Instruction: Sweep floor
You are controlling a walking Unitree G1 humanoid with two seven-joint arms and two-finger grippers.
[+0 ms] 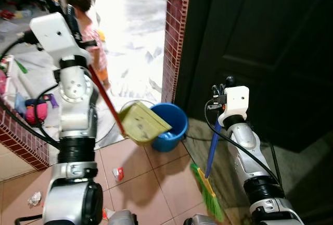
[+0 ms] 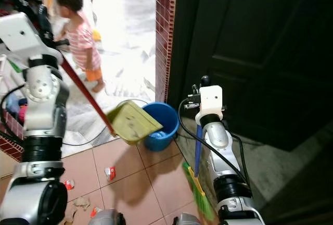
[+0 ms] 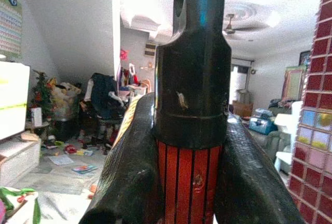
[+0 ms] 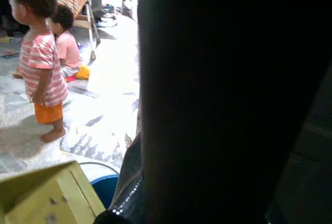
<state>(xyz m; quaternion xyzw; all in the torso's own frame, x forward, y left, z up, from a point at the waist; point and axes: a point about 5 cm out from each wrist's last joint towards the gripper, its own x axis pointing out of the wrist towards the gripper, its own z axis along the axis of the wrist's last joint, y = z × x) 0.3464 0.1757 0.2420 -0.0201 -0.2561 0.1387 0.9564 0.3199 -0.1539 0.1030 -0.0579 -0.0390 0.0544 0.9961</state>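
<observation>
I judge this the emptying step: the yellow plastic dustpan (image 1: 141, 122) hangs tilted over the round blue bucket (image 1: 173, 123). Next I must tip it further. Left claw (image 3: 193, 182) pinches its ribbed red handle (image 1: 105, 100); right claw (image 1: 218, 90) grips the blue-shafted, green-bristled broom (image 1: 209, 183). Scraps litter the tiled floor (image 1: 156, 178).

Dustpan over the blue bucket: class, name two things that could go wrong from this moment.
The yellow dustpan is tilted above the blue bucket but partly beside its rim, so debris might spill onto the tiles. A small person stands close behind the left gripper and its red handle; a swing could hit them.
</observation>
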